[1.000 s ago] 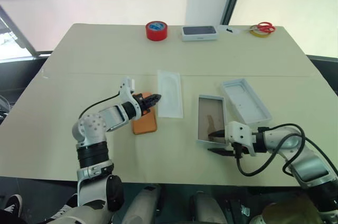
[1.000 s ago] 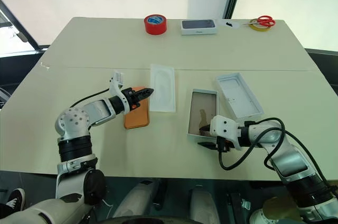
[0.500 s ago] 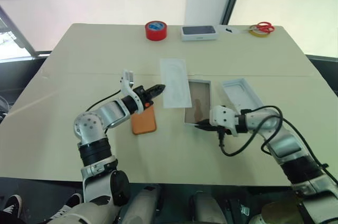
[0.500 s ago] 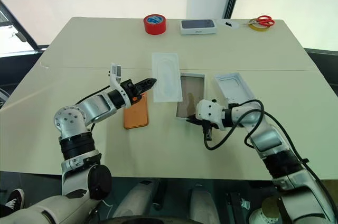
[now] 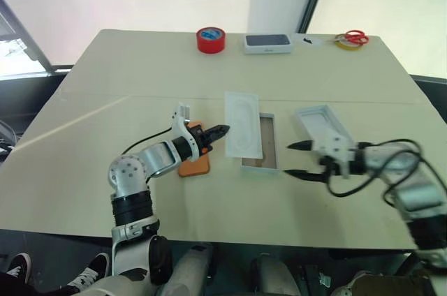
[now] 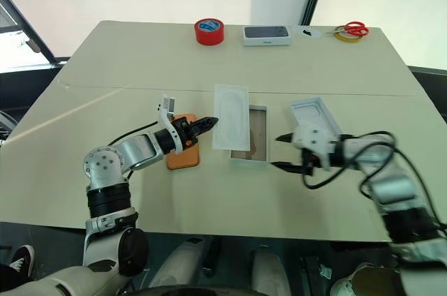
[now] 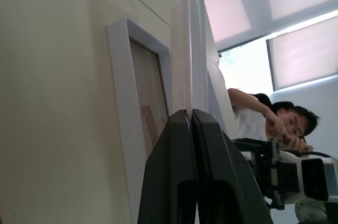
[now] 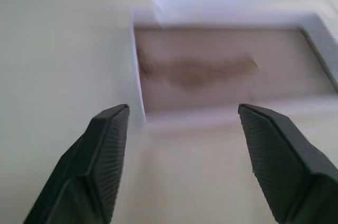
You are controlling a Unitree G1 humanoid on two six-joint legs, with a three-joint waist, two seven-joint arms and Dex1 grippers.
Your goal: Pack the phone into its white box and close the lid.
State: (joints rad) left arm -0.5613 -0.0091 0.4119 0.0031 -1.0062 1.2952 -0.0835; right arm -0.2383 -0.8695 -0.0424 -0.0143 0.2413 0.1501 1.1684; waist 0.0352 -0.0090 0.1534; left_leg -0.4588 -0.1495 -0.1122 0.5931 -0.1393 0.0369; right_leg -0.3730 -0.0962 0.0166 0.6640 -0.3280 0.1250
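Your flat orange smartphone with rounded corners (image 5: 193, 162) lies on the cream desk (image 5: 105, 86), partly hidden under the left arm, just beside the flat white moulded plastic insert (image 5: 242, 132). Its long axis runs away from you toward the desk's far edge; which end carries the camera bump you cannot tell from here. Expect it to be stiff, fairly dense and slick, likely to slide, so take it across its long side edges, not its faces. The shallow white cardboard box with the brownish floor (image 6: 257, 137) lies parallel to it, half covered by the insert. The taller all-white lid (image 5: 323, 125) sits beyond, slightly angled. Your left claw (image 6: 209, 123) is pinched on the insert's near edge. Your right claw (image 5: 299, 160) hangs spread wide, empty, near the box.
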